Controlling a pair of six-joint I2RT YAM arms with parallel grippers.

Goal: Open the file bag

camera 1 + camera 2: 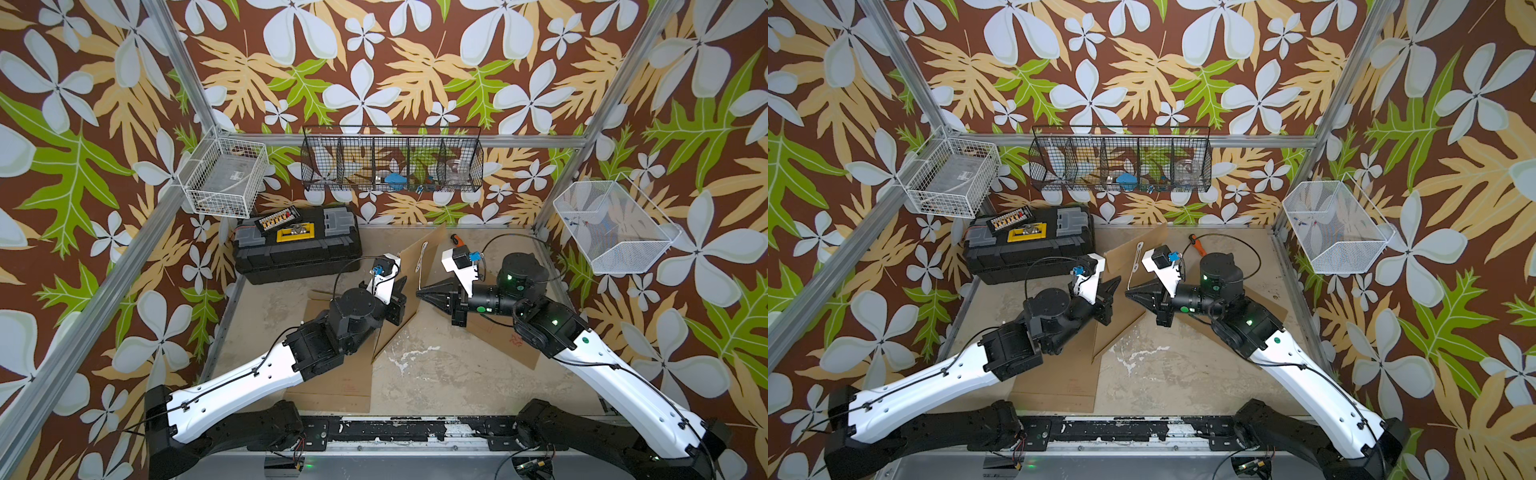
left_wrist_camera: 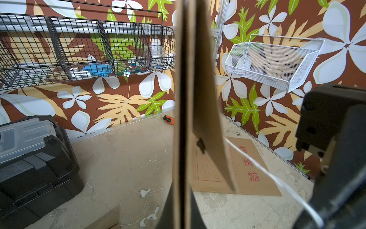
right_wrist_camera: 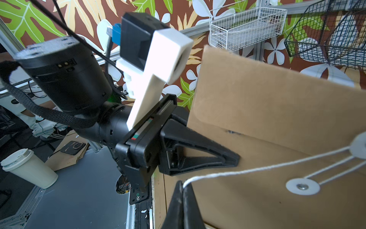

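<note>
"Where is the bag [image 1: 430, 249]?"

"It is up on its edge, near the middle of the bench [image 1: 436, 374], a bit toward the back. The left gripper [image 1: 400, 291] is clamped on it, with one finger on each side. I can't tell if the bag's bottom edge touches the bench."

"And the right gripper [image 1: 419, 293]?"

"It is right next to the bag. Its jaws are pressed together on the white string [image 3: 257, 168]. The string goes from the tips to a round disc [image 3: 360, 148] on the bag. Two more lines of it go on to a second disc [image 3: 303, 186]."

"What else is on the bench?"

"A flat bag [image 2: 247, 168] with red signs lies under the right arm, near the right edge. Another flat one [image 1: 332, 386] lies under the left arm, by the front edge. A black toolbox [image 1: 297, 249] sits in the back left corner. An orange screwdriver [image 1: 1198, 245] lies near the back edge."

"And on the walls?"

"A long black basket [image 1: 390, 166] hangs on the back wall, and a white basket [image 1: 615, 228] hangs on the right one."
</note>
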